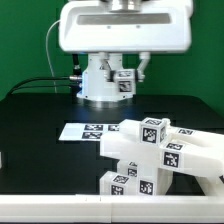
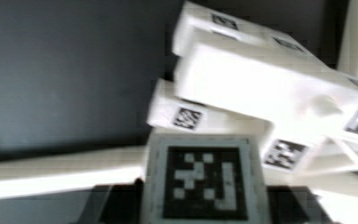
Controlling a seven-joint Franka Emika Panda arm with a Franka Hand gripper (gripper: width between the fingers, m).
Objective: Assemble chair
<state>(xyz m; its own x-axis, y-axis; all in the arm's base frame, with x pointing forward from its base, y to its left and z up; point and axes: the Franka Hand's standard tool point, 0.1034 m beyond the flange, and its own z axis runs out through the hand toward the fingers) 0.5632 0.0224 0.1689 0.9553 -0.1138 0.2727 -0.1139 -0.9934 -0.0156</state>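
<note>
Backdrop: green wall behind a black table [image 1: 40, 110]; from my remote seat I see one arm reaching down from above at the far centre.
Nearest part: in the wrist view a white tagged block [image 2: 206, 172] sits right in front of the camera, between the dark finger shapes.
Gripper: it is closed on that block; the fingers show on either side of it in the outside view.
Chair parts: white blocky cluster [image 1: 150, 150] by the table's near right corner, several tagged cubes and bars touching, some stacked.
Long axis: the upper bar [image 1: 190, 152] runs slantwise toward the right edge, tilted, not flat.
Farther back: marker board [image 1: 85, 131] flat on the table mid-way, apart from the cluster; robot base [image 1: 105, 80] at the far edge.
Step, as I judge it: joining one block into the half-built chair.
Next move calls for: squaring the block to its socket before pressing, gently.
</note>
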